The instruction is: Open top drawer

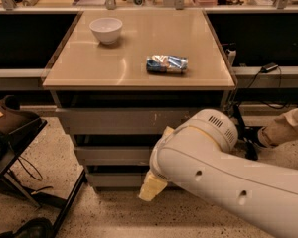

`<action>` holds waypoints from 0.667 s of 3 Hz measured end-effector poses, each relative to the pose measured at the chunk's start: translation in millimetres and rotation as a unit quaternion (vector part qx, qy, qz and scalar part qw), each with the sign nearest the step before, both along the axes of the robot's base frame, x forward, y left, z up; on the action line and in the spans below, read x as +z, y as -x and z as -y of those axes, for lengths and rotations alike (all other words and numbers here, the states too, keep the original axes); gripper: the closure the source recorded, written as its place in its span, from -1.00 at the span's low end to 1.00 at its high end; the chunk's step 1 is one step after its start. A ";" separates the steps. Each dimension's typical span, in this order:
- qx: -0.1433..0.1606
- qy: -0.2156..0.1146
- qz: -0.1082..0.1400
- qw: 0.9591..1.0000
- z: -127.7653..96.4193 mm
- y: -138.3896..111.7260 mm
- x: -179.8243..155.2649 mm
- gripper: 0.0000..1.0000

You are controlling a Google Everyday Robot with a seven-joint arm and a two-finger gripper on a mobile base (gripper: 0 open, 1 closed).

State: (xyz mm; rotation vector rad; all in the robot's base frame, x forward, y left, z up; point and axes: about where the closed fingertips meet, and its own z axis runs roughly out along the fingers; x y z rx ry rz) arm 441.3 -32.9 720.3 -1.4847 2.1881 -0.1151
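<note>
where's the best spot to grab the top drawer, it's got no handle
Probably hook the top drawer by its front panel's upper edge, coming from the front through the dark gap under the tabletop: the panel is flat, no handle. The pincer sits low, beside the bottom drawer.

We find the top drawer bare across the left and middle of its front, with open floor before it. Our arm covers the drawer's right end, and the gripper hangs low, below the drawer's middle. Left of the drawer stands a black stand; to its right are cables and a leg.
</note>
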 end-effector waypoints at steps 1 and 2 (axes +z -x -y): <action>-0.004 0.002 0.020 1.000 -1.2 -8.7 -4.1 -1.00; -0.005 0.003 0.020 1.000 -0.8 -8.5 -3.7 -1.00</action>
